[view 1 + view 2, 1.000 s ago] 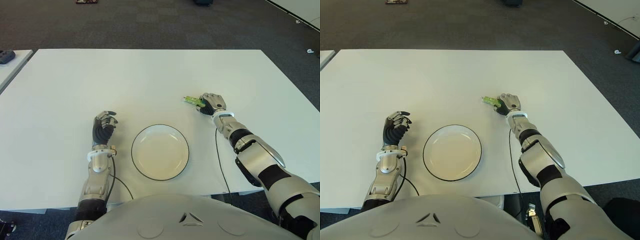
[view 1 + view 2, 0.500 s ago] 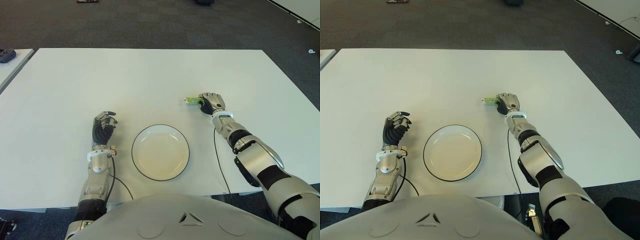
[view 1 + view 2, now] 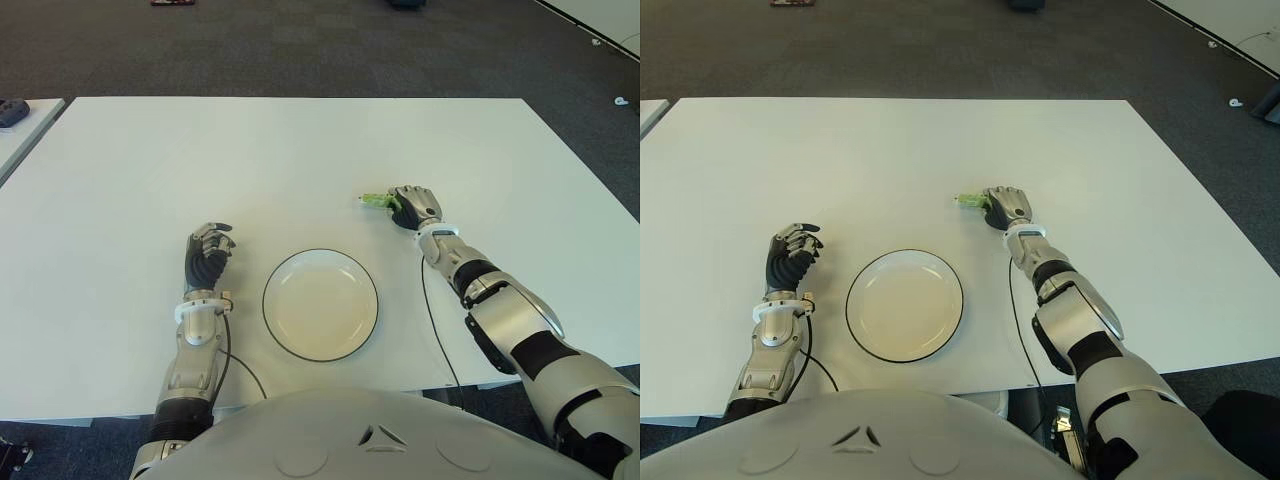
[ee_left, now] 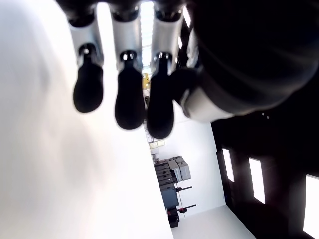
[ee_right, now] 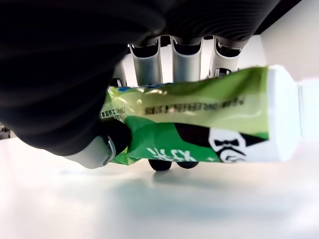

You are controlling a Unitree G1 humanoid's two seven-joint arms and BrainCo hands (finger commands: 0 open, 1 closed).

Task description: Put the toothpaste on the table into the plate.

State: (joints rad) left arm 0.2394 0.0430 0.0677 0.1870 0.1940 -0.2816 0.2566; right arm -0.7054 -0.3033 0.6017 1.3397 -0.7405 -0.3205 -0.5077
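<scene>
Since a second ago your right hand [image 3: 414, 207] has drifted a little toward the robot's left with the toothpaste [image 3: 377, 201] in it, and the tube's free end has swung to point more squarely that way. The fingers are wrapped over the tube and the thumb presses it from below, so the grip looks firm; the right wrist view shows a gap and shadow under it, so it seems just clear of the tabletop [image 3: 300, 150]. The tube's long axis runs roughly sideways, its capped end sticking out past the hand on the left. From there the plate [image 3: 320, 304] lies nearer the robot and to the left, well apart from the tube, so your carry is a diagonal pull back and inward. Your left hand [image 3: 207, 251] shows left of the plate, fingers curled and holding nothing.
</scene>
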